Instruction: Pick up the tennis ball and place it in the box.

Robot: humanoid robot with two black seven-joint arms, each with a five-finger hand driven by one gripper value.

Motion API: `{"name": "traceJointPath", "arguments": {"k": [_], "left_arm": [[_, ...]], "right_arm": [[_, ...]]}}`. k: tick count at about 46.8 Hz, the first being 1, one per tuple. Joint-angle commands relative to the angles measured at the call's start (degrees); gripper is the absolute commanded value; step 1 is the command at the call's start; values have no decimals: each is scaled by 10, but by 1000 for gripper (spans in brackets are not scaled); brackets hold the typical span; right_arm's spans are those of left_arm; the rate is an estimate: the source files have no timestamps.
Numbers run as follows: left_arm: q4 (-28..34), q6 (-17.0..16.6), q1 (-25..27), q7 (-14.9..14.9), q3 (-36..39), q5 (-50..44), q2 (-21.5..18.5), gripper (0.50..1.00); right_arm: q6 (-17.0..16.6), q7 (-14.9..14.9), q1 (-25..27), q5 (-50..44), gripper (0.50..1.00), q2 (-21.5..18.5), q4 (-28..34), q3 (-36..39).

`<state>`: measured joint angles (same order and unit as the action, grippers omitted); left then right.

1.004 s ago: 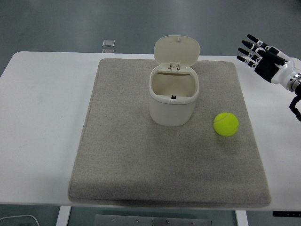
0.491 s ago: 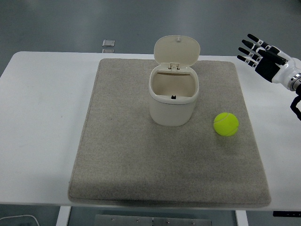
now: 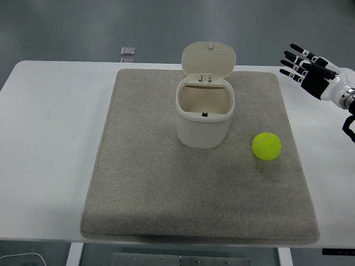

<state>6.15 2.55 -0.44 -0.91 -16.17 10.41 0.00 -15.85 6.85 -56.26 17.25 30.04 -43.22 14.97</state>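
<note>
A smooth white desk (image 3: pixel 50 138) carries a large grey mat (image 3: pixel 166 194) of coarse, felt-like weave, roughly square with rounded corners, covering most of the middle. On the mat, toward its far edge and near the centre line, stands the box (image 3: pixel 204 116): a cream plastic bin with rounded corners and glossy walls, its hinged lid (image 3: pixel 208 60) tipped upright behind the open mouth. The inside shows pale and bare except for a small dark mark on the near inner wall.

The tennis ball (image 3: pixel 267 146) lies on the mat to the right of the box, well clear of it and close to the mat's right edge; it is a fuzzy yellow-green sphere with a faint curved seam.

The right hand (image 3: pixel 308 69) hangs above the desk's far right corner, black jointed fingers (image 3: pixel 292 61) with pale knuckle segments fanned wide, holding nothing, well apart from the ball. A small square metallic piece (image 3: pixel 128 51) sits on the floor beyond the desk's far edge.

Compared with a second ago, the hand sits in essentially the same place; ball, box and mat are unchanged.
</note>
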Motion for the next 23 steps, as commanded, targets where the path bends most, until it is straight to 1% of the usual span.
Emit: {"name": "traceJointPath", "arguments": {"k": [1,13,23], "left_arm": [[0,0,0,0,0,1,0,992],[0,0,0,0,0,0,0,992],[0,0,0,0,0,0,0,992]], "right_arm": [[-2,1,1,-6,921,-1,0,-1],[2,4,0,-76,921,-2,0,-1],[-1,4,-2,-145,921,5,2,-1]]}}
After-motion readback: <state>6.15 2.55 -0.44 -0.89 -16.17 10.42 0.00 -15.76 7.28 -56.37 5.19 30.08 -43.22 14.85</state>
